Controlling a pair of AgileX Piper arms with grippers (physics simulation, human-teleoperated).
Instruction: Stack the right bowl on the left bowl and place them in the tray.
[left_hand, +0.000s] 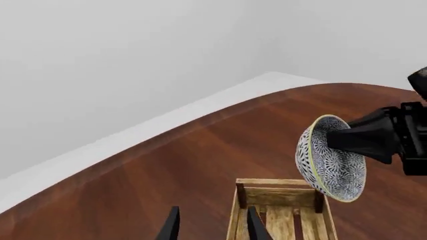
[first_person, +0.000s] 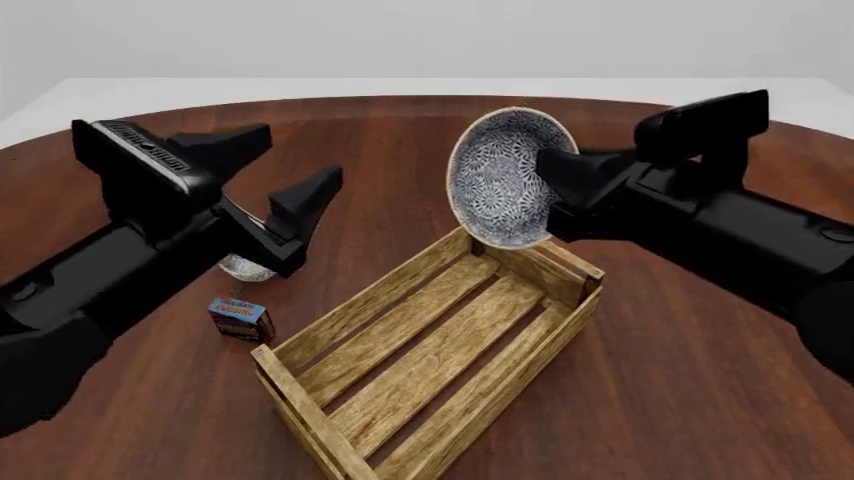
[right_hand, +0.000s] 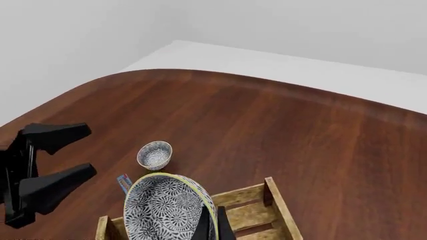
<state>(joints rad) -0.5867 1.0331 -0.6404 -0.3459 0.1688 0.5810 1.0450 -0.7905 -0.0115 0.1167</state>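
The right jaws (first_person: 550, 190) are clenched on the rim of the right bowl (first_person: 503, 178), tipped on edge above the tray's (first_person: 424, 365) 1 o'clock corner. The left jaws (first_person: 280, 190) are spread, grasping nothing, over the left bowl (right_hand: 155, 154) on the tabletop (first_person: 681, 390), at the tray's 10 o'clock.

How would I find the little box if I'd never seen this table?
Start at the big wooden tray in the middle of the table. Look past its left corner, under the left arm: the little box stands there. It is blue and red, with corners; the bowl beside it is round.
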